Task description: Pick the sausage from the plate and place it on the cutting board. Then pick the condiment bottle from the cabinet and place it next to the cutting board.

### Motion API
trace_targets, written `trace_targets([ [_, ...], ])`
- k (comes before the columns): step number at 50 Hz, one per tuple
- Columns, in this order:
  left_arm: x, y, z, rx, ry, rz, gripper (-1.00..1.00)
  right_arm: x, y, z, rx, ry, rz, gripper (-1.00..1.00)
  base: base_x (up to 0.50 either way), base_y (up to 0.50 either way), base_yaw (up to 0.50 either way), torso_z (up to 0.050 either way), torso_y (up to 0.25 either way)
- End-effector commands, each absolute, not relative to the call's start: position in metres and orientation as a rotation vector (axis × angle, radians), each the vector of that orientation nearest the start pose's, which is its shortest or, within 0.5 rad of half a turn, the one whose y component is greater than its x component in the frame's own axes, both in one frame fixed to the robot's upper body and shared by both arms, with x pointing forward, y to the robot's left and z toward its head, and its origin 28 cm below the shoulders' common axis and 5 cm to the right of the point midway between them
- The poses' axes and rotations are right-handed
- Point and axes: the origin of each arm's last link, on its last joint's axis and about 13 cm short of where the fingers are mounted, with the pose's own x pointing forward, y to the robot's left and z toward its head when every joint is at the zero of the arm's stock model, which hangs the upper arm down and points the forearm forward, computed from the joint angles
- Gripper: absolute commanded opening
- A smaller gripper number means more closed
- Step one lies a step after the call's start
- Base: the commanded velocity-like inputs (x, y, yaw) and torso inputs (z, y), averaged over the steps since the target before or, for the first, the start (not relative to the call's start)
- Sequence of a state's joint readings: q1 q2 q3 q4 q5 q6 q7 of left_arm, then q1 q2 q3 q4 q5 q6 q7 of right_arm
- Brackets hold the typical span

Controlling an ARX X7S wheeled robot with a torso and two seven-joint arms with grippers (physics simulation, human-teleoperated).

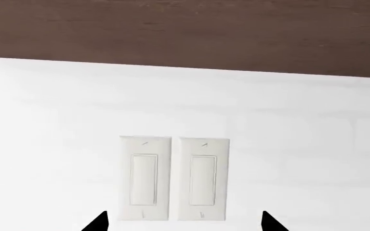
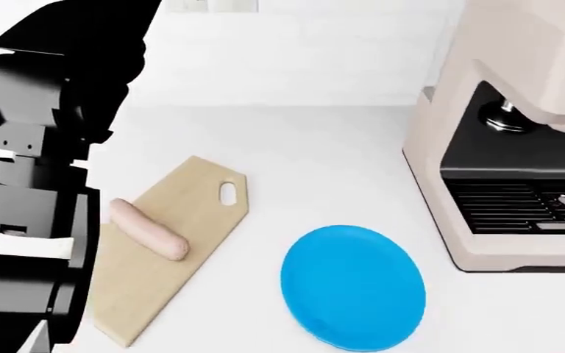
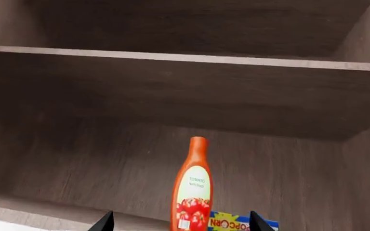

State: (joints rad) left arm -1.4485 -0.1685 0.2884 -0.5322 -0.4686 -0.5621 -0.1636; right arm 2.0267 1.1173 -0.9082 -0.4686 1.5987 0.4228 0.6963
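In the head view the pale pink sausage lies across the tan cutting board on the white counter. The blue plate sits bare to the board's right. The orange condiment bottle stands upright on a cabinet shelf in the right wrist view. My right gripper is open, its black fingertips spread either side of the bottle's base and short of it. My left gripper is open and faces two wall switches, holding nothing. The left arm fills the head view's left side.
A blue and yellow popcorn box sits right beside the bottle on the shelf. A beige coffee machine stands on the counter right of the plate. A dark wooden cabinet underside hangs above the switches. An upper shelf spans the cabinet.
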Motion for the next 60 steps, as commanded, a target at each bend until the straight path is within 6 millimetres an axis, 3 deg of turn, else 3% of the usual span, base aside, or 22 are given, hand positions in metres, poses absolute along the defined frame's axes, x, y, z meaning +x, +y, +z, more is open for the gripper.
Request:
trace_targets([
  [1,0.396,0.211,0.352,-0.043,-0.287,-0.065,1.0,0.151,-0.155,0.463,-0.145,-0.813,0.162,1.0,0.5,-0.02,0.0,0.0,0.0],
  [10,0.396,0.21,0.349,-0.039,-0.282,-0.069,1.0,0.143,-0.156,0.478,-0.161,-0.837,0.141,1.0,0.5,-0.02,0.0,0.0,0.001],
  [26,0.398,0.208,0.347,-0.03,-0.276,-0.073,1.0,0.139,-0.157,0.481,-0.143,-0.85,0.144,1.0,0.49,-0.02,0.0,0.0,0.001],
  [53,0.396,0.21,0.35,-0.032,-0.278,-0.07,1.0,0.119,-0.158,0.498,-0.127,-0.846,0.083,1.0,0.0,0.0,0.0,0.0,0.0],
  [60,0.397,0.21,0.349,-0.031,-0.278,-0.071,1.0,0.123,-0.156,0.517,-0.077,-0.849,0.093,1.0,0.0,0.0,0.0,0.0,0.0],
])
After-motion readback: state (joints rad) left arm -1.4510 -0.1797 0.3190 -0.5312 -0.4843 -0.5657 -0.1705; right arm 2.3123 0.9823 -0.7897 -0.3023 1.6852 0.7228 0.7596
